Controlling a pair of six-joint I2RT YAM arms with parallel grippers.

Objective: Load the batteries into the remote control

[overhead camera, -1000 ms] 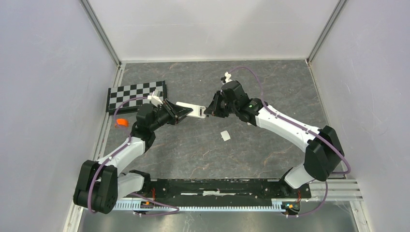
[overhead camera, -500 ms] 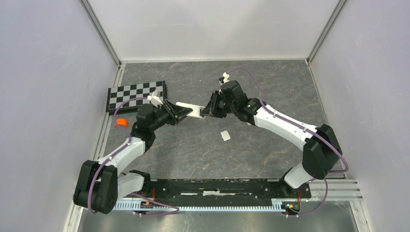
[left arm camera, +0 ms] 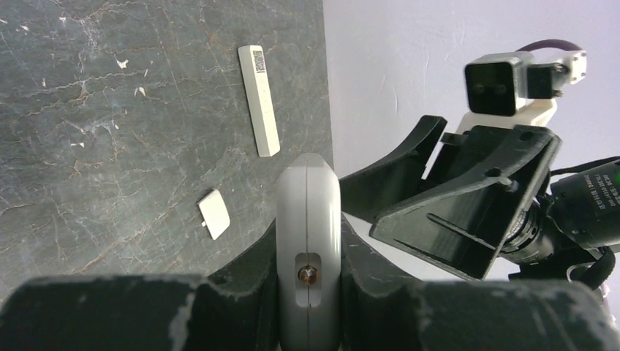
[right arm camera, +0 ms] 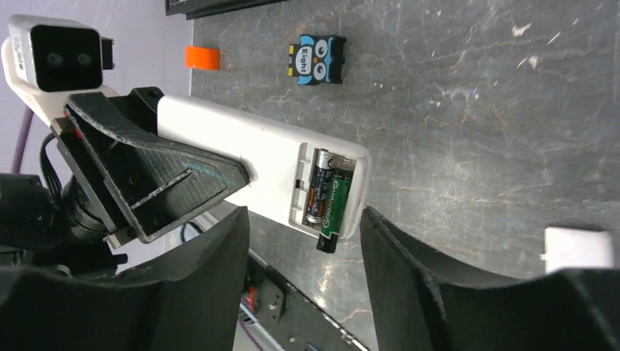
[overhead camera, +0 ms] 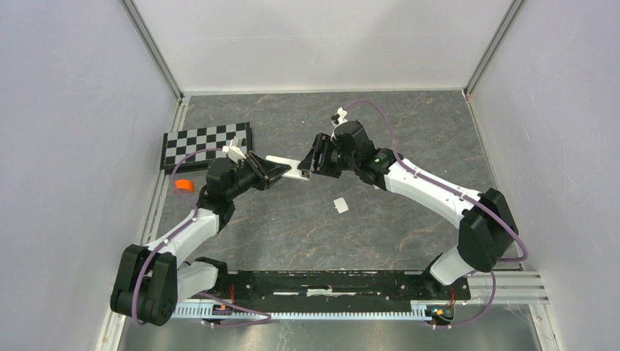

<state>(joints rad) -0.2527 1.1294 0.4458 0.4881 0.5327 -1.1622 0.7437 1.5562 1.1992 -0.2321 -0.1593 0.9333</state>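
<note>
Remote [overhead camera: 289, 167] sits clamped in my left gripper [overhead camera: 274, 170], off the table [overhead camera: 409, 124], back side facing my right wrist camera. Left wrist view: my fingers [left arm camera: 365, 270] pinch both sides of the grey-white body, narrow edge up. Compartment at the free end is uncovered. Batteries [right arm camera: 329, 201] are in it, two side by side: one dark with reddish print, one green. The green one pokes out past the long side edge of the remote, not fully seated. My right gripper [right arm camera: 303, 219] is spread apart, grasping nothing, one finger [right arm camera: 212, 278] on each side of that end. Can't tell if either finger touches the remote.

On the table:
- small white cover [overhead camera: 341, 205], well apart from the remote
- slim white bar with a code label [left arm camera: 259, 101]
- owl-print block [right arm camera: 316, 60]
- orange piece [overhead camera: 183, 186] near the left wall
- checkerboard [overhead camera: 207, 142] at far left
</note>
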